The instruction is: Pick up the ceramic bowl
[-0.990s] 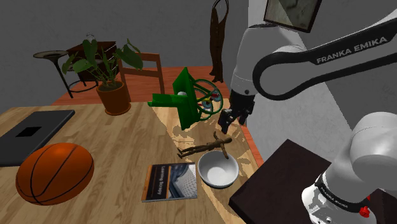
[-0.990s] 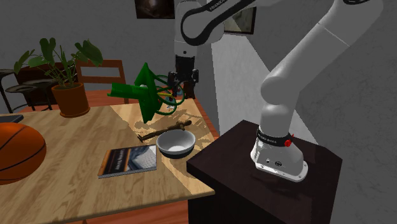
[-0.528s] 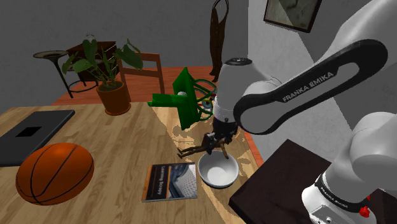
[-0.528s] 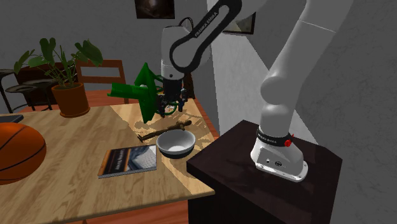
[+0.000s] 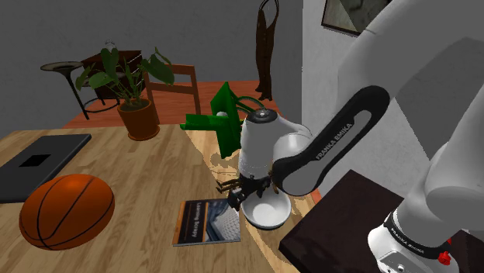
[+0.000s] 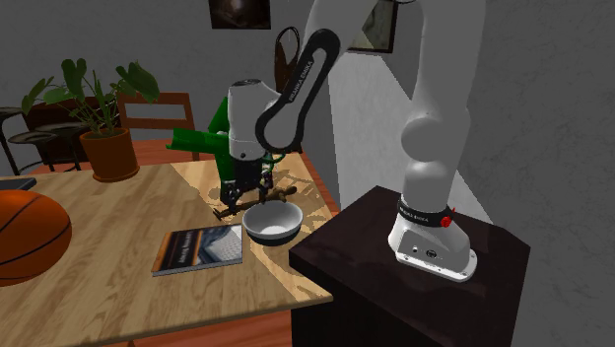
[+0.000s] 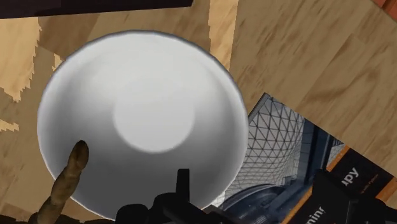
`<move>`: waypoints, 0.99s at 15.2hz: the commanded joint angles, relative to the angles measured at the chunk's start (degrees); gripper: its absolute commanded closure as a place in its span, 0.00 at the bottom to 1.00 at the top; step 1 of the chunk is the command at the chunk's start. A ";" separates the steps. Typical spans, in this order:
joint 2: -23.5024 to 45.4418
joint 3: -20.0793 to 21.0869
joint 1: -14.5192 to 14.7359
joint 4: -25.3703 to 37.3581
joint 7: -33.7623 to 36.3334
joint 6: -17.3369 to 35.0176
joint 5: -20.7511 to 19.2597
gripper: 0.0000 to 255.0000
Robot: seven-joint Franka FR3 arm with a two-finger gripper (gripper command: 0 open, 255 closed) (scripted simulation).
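Gripper (image 5: 244,199) low at white bowl (image 5: 271,213) rim, shoulder view's left, book (image 5: 206,222) side. Jaws apart, nothing clamped.

Wooden table (image 5: 147,167) carries white bowl (image 5: 271,211); book (image 5: 208,222); basketball (image 5: 67,209); potted plant (image 5: 138,118).

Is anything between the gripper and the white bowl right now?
Nothing visible. The open gripper hangs right above the white bowl's rim on the side by the book. A brown stick-like object lies by the rim, aside from the fingers.
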 commanded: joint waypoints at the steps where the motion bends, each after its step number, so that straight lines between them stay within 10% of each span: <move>1: 3.89 -1.02 0.96 1.07 5.02 2.10 -5.70 0.00; 10: 10.03 -6.27 4.51 1.89 11.78 6.52 -14.81 0.00; 11: 10.06 -6.28 4.56 1.92 11.85 6.51 -14.85 1.00; 15: 10.06 -6.29 4.56 1.91 11.85 6.52 -14.85 1.00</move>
